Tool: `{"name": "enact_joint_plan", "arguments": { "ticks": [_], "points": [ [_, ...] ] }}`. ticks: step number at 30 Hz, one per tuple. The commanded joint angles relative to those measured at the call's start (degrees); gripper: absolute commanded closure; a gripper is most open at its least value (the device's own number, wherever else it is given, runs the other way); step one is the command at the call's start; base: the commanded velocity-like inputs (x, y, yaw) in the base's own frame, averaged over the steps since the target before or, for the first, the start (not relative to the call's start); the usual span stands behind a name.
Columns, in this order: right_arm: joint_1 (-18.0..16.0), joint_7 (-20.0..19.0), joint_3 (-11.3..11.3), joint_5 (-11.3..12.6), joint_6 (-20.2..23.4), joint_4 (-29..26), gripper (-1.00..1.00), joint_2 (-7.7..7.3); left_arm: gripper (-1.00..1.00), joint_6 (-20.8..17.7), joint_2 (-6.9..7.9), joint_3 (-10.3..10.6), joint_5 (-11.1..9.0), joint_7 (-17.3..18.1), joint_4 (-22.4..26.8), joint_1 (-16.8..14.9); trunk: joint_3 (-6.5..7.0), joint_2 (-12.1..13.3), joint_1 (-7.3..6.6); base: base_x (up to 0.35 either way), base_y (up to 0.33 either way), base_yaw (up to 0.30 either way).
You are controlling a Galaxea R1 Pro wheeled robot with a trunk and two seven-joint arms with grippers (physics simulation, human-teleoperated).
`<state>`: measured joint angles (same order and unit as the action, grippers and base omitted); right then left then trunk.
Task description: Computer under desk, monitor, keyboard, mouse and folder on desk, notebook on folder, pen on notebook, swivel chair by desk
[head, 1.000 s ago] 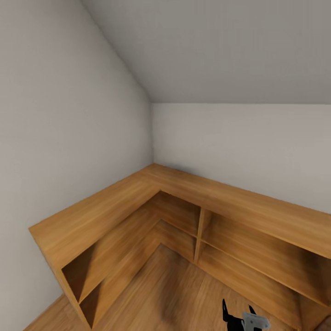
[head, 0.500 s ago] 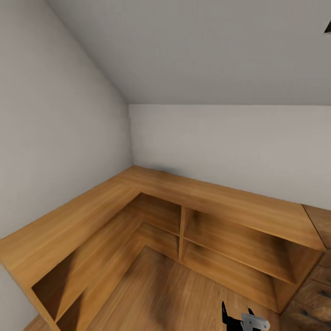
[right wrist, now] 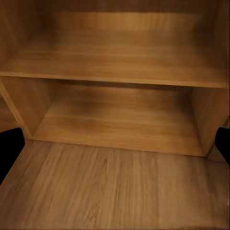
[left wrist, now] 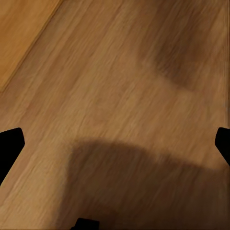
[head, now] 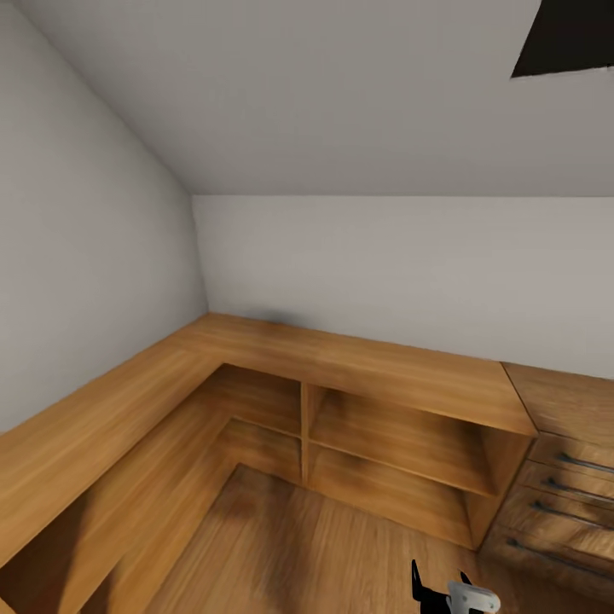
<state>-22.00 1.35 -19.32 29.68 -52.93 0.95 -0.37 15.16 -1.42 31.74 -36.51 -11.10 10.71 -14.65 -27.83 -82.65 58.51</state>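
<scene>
You are facing a room corner where two pale grey walls [head: 358, 264] meet under a sloped ceiling [head: 341, 94]. A dark rectangular opening [head: 567, 38] cuts the ceiling at the upper right of the head view.

One L-shaped wooden shelf unit [head: 341, 367] wraps the corner, its top running along both walls. On the far run you can count one upright divider [head: 304, 435] and, to each side of it, one shelf board splitting the space into an upper and a lower bay, four open bays in all. The near run along the left wall is open-fronted too, but its bays are cut off by the frame edge.

To the right, touching the shelf unit's end, stands one wooden drawer unit [head: 558, 477] with four drawer fronts in view, each with a dark bar handle.

The floor [head: 298, 546] is wood plank, with soft shadows on it.

At the bottom edge of the head view you see a black two-pronged gripper part with a pale bracket [head: 452, 593].

Your left gripper [left wrist: 115, 143] hangs over bare floor, its two dark fingertips at the frame's opposite edges, spread wide with nothing between them. Your right gripper [right wrist: 115, 143] is spread just as wide, holding nothing, and looks into two stacked bays of the shelf unit.
</scene>
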Motion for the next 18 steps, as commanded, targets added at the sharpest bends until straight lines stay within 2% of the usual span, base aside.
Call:
{"name": "enact_joint_plan", "arguments": {
  "ticks": [1, 18],
  "points": [
    [-0.06, 0.14, -0.47, 0.29, -0.16, 0.1, -1.0, 0.02, -1.0, 0.18, 0.11, 0.51, -0.3, -0.32, 0.01, -0.03, -0.04, -0.03, 0.0, 0.0, 0.0, -0.293],
    [-0.06, 0.14, -0.55, 0.29, -0.16, 0.1, -1.0, 0.02, -1.0, 0.2, 0.36, 0.47, -0.31, 0.0, 0.01, -0.03, 0.29, -0.03, 0.0, 0.0, 0.0, -0.293]
  ]
}}
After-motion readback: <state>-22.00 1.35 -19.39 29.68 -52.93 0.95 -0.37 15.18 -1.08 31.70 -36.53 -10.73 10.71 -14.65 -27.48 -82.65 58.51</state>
